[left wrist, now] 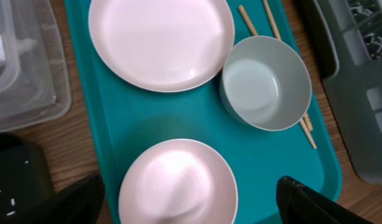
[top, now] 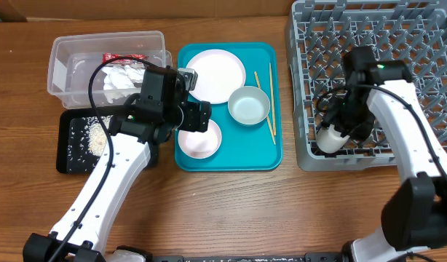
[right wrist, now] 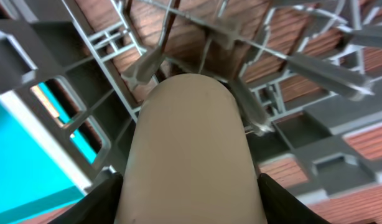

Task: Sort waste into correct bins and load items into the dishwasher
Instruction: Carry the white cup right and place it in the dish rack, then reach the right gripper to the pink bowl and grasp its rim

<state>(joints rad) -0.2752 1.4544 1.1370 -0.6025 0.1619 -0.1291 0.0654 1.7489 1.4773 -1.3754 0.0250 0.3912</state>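
My left gripper is open, its fingers wide apart high above the small plate on the teal tray. The large plate, the grey bowl and the chopsticks lie further along the tray. My right gripper is shut on the white cup, low inside the grey dishwasher rack near its front left corner. The clear tub holds the red wrapper and the white tissue. Rice lies in the black tray.
The teal tray sits between the two bins on the left and the rack on the right. Rack pegs stand close around the cup. Bare wooden table runs along the front.
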